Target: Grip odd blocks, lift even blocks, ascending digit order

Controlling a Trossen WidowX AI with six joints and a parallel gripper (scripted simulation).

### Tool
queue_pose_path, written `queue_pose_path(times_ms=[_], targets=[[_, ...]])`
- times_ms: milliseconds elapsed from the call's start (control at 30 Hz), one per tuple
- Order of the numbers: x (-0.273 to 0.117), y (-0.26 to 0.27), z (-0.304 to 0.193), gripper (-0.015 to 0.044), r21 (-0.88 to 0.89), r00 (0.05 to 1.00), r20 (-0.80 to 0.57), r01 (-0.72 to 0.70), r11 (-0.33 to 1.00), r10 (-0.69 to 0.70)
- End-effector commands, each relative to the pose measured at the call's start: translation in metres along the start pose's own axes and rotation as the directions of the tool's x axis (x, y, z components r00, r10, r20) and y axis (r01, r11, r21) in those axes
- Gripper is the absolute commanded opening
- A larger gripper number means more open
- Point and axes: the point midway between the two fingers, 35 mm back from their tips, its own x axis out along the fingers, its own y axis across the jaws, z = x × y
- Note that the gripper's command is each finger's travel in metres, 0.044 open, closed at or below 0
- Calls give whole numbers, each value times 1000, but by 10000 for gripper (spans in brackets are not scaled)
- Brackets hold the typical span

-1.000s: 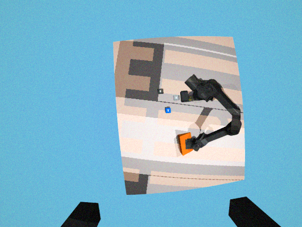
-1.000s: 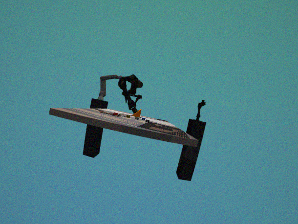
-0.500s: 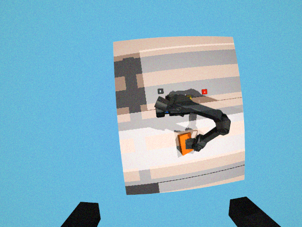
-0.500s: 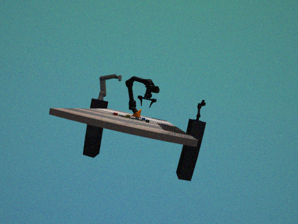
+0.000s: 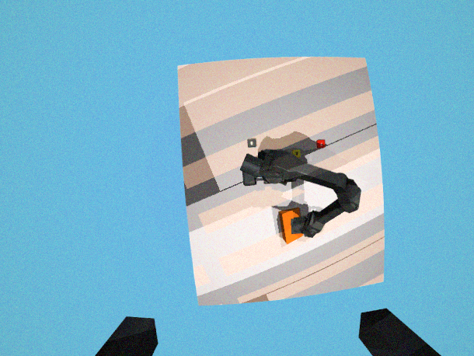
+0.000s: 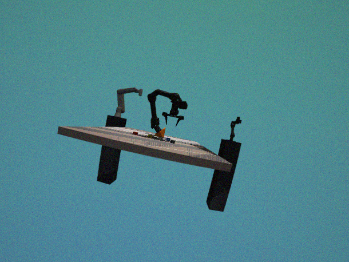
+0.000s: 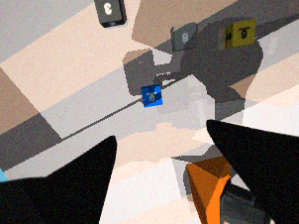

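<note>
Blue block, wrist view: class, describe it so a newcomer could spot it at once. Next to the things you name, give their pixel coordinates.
Find the big orange wedge [image 5: 286, 229] [image 6: 162, 132] [image 7: 202, 188] at the bottom. Above and left of it, a small block [image 6: 168, 139] [image 7: 151, 95] lies by a thin dark line. Its bright blue distinguishes it from its neighbours.

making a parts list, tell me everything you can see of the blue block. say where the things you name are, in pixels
The blue block [image 6: 168, 139] [image 7: 151, 95] is a small cube with a smooth, plain-looking surface; what it is made of cannot be told. Its top carries a small greyish mark, too blurred to read as a digit. It sits on the table [image 5: 241, 272] [image 6: 143, 150] [image 7: 30, 72], turned slightly askew in the wrist view, close to a thin dark line there. No gripper finger touches it, and it stands apart from the other blocks. The arm hides it from the top view.
</note>
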Motion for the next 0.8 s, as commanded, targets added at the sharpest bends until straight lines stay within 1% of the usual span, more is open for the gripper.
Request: queue_pose_path(times_ms=[0,167,400,633,767], targets=[[0,1,-1,400,5,1000,-3,-1,1000,1],[-1,4,5,400,3,1000,-2,-2,1000,2],[-10,27,67,400,-11,1000,5,-6,1000,6],[-4,42,127,400,-25,1000,12,-3,1000,3],[-1,44,138,400,-27,1000,13,-1,1000,1]])
